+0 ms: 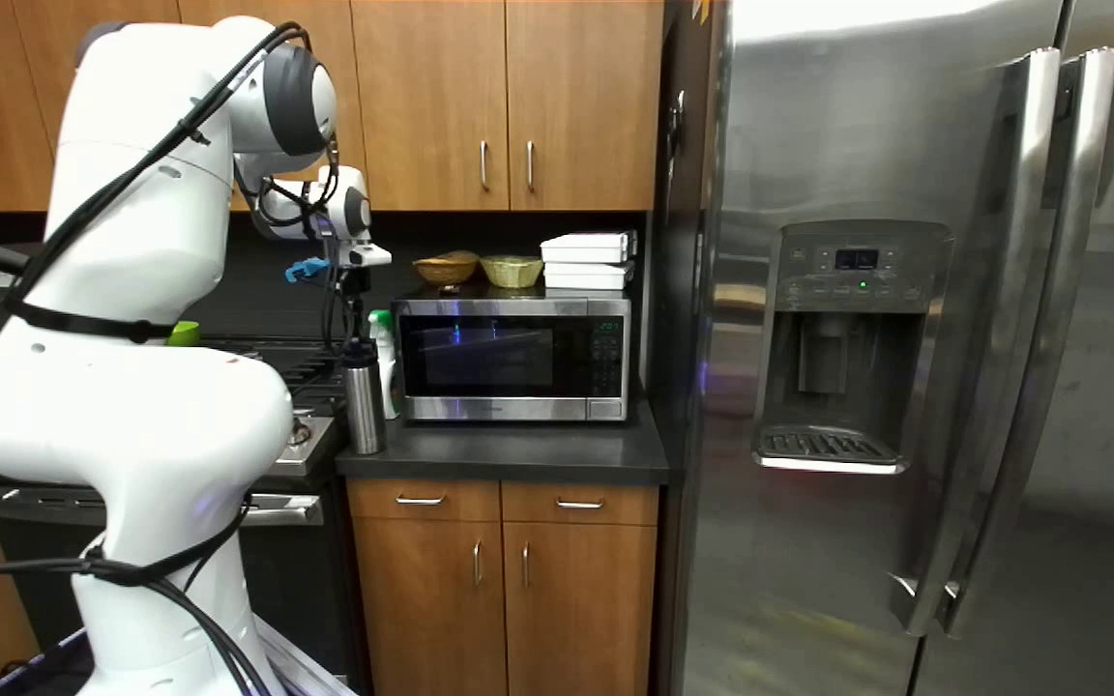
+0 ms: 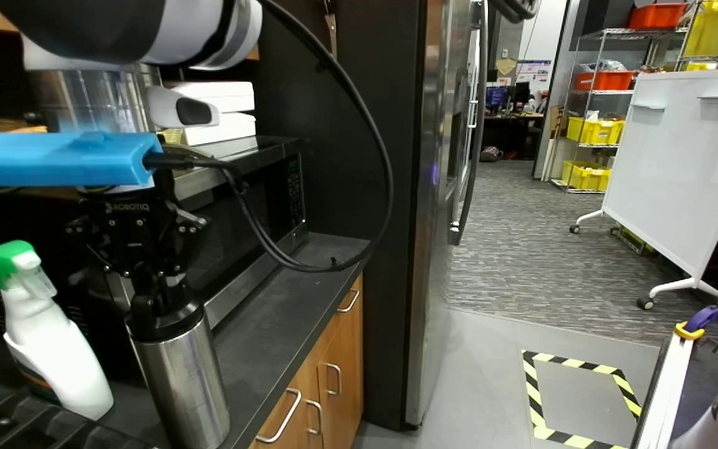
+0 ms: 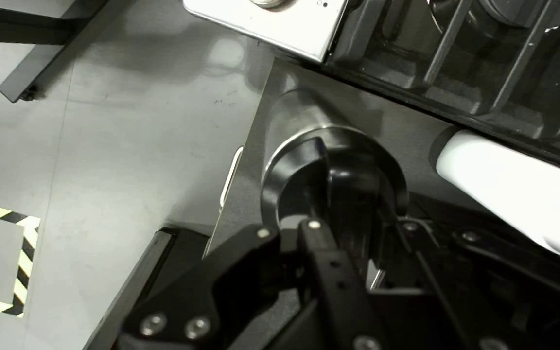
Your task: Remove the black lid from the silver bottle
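Black lid (image 2: 172,322) is held at its top by the nearly closed pincer (image 2: 158,294), and is seated on the silver bottle (image 2: 186,386), which is placed upright on the counter (image 2: 275,312) near the white spray bottle (image 2: 60,358).

On your counter (image 1: 528,449), near its front left corner, stands the bottle (image 1: 365,411), lid (image 2: 172,324) on top, sprayer (image 2: 57,352) behind.
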Controlling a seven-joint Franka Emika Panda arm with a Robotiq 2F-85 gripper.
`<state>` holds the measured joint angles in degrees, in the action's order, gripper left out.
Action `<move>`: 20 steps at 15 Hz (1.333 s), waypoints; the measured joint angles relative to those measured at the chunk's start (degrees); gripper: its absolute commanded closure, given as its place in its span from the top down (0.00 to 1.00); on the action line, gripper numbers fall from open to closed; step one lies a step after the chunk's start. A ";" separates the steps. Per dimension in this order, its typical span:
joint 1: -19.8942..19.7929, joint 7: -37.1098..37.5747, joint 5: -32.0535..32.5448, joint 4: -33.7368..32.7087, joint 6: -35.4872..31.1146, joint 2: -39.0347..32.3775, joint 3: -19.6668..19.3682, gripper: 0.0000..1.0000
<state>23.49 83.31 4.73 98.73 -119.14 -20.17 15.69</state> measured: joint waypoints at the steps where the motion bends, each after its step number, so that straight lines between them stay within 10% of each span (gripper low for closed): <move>1: 0.00 -0.65 0.01 0.00 0.05 0.03 0.00 0.06; 20: 1.68 -31.65 2.87 -3.04 3.91 -1.63 -0.02 0.06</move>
<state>25.17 51.66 7.61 95.69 -115.23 -21.80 15.67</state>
